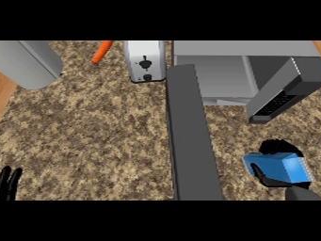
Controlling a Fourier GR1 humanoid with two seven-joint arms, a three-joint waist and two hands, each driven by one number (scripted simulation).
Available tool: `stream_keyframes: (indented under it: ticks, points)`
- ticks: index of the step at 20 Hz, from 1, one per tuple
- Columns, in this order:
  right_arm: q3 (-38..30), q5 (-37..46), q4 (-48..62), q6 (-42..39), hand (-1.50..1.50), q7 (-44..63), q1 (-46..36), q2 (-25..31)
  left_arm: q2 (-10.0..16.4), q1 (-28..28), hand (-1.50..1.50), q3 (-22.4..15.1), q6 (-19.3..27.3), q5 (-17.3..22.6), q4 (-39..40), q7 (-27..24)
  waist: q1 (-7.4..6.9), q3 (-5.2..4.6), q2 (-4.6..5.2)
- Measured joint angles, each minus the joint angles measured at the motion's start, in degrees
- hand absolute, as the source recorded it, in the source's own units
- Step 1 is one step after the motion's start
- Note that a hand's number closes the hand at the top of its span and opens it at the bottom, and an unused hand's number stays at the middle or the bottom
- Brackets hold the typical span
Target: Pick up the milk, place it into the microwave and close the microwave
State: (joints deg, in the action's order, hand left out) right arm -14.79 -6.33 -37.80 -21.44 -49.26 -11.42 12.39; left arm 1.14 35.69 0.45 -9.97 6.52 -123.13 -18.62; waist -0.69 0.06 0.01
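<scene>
The milk [279, 168] is a blue carton with a white edge, at the lower right of the head view. My right hand [279, 148] is curled round it, black fingers showing above and at its left side, so part of the carton is hidden. The microwave [241, 70] stands at the upper right with its cavity [222, 77] showing. Its door [190, 136] is swung wide open and reaches down the middle of the counter, left of the carton. My left hand [1, 183] rests open, fingers up, at the lower left edge.
A white toaster [145, 61] stands at the back, left of the microwave. An orange carrot [101, 52] lies beside it. A grey cylinder [24, 63] lies at the upper left. A dark panel with keys [284, 89] hangs at the microwave's right. Wooden floor borders the speckled counter [86, 132].
</scene>
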Motion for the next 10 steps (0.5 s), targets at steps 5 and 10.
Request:
stream_keyframes:
  ticks: [5,10]
  points:
    - [2.9,1.0,-0.5,1.4,1.50,1.0,-4.0,-2.5,0.0,1.2,-1.50,0.0,-0.4,0.5,-1.7,0.2,-0.13,-0.01,-0.01]
    - [6.7,1.0,-10.1,1.7,1.50,5.4,-1.5,-4.7,0.0,3.0,-1.50,1.2,-1.7,1.1,-1.2,-1.1,0.43,-0.08,-0.20]
